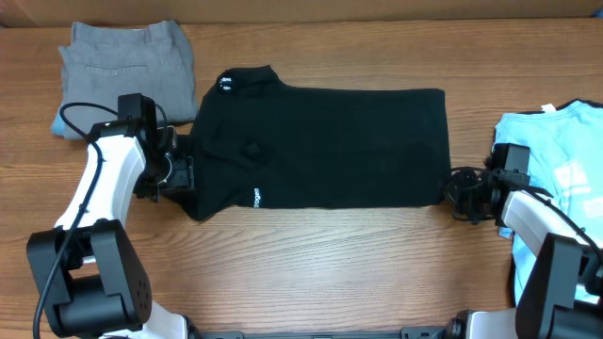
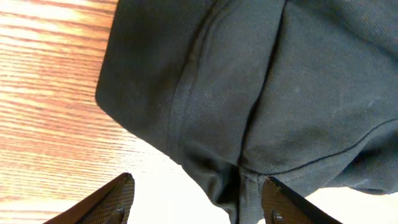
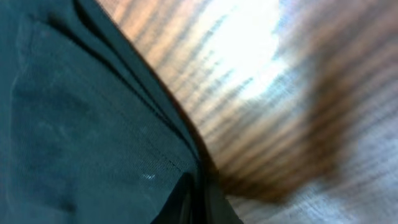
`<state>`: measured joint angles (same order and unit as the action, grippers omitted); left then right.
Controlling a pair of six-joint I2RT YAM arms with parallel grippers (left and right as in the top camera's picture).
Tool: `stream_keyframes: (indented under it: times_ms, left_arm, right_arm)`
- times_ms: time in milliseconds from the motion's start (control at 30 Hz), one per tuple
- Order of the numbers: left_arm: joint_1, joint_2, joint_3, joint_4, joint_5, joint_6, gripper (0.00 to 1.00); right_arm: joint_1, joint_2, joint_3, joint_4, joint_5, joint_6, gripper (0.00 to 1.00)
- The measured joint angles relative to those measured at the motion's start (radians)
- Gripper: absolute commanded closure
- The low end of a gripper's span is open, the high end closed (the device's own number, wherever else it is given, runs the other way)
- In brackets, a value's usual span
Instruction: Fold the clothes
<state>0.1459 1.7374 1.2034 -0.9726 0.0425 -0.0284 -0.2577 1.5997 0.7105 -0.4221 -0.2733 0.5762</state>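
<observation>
Black T-shirt (image 1: 320,141) flat on the table (image 1: 311,273). Left gripper (image 2: 198,182) spread wide at its collar end; right gripper (image 1: 452,192) clamped onto the opposite hem.

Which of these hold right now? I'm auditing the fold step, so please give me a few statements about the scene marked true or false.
1. The black T-shirt lies between the left gripper and the right gripper. True.
2. The grey trousers lie on top of the black T-shirt. False: they lie beside it, at the far left corner.
3. The blue T-shirt lies at the right side, next to the right arm. True.
4. The left gripper is shut tight. False: in the left wrist view its fingers stand well apart, with black fabric reaching down between them.
</observation>
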Motion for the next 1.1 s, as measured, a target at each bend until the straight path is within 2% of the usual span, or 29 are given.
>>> stream_keyframes:
  times_ms: [200, 333, 467, 533, 733, 933, 1100]
  left_arm:
    - [0.000, -0.001, -0.029, 0.044, 0.040, 0.036, 0.21]
    - [0.000, -0.002, -0.058, 0.137, 0.124, 0.067, 0.19]
    - [0.000, -0.003, -0.096, 0.257, 0.218, 0.084, 0.20]
    - [0.000, -0.003, -0.111, 0.296, 0.262, 0.087, 0.25]
    - [-0.009, 0.003, -0.123, 0.315, 0.319, 0.091, 0.29]
    - [-0.015, 0.056, -0.124, 0.299, 0.325, 0.092, 0.43]
    - [-0.015, 0.083, -0.124, 0.285, 0.325, 0.097, 0.86]
  right_arm:
    - [-0.073, -0.012, 0.042, -0.195, 0.019, 0.000, 0.96]
    - [-0.083, -0.016, 0.048, -0.230, 0.043, -0.002, 0.96]
    - [-0.082, -0.017, 0.049, -0.233, 0.049, -0.004, 0.96]
    - [-0.082, -0.017, 0.049, -0.233, 0.050, -0.004, 0.96]
    - [-0.082, -0.017, 0.049, -0.232, 0.051, -0.004, 0.96]
    - [-0.082, -0.017, 0.049, -0.232, 0.052, -0.004, 0.96]
    - [-0.082, -0.017, 0.049, -0.226, 0.053, -0.004, 0.96]
